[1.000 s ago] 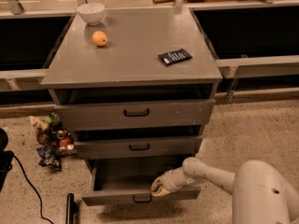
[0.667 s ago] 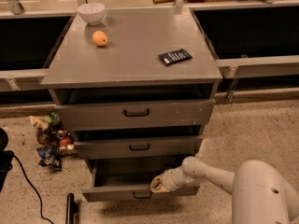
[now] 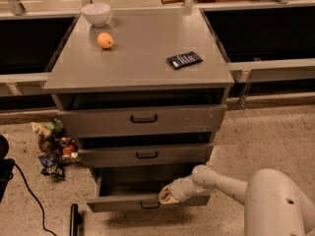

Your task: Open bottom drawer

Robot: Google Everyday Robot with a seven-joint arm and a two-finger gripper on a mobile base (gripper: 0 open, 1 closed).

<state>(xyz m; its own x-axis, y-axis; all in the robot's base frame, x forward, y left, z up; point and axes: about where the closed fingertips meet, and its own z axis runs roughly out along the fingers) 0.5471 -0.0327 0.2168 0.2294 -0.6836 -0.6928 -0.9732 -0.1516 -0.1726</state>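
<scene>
Grey bottom drawer (image 3: 118, 203), lowest of three, stands open; one end effector (image 3: 168, 194) at its front, grip unclear

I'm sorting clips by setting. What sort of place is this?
Likely a robot test area in an office or lab: a grey drawer cabinet stands on a speckled floor, snack packets lie beside it, and the gripper is at the front of the pulled-out bottom drawer.

Grey bottom drawer (image 3: 120, 202) partly open, gripper (image 3: 167, 194) at its front
</scene>
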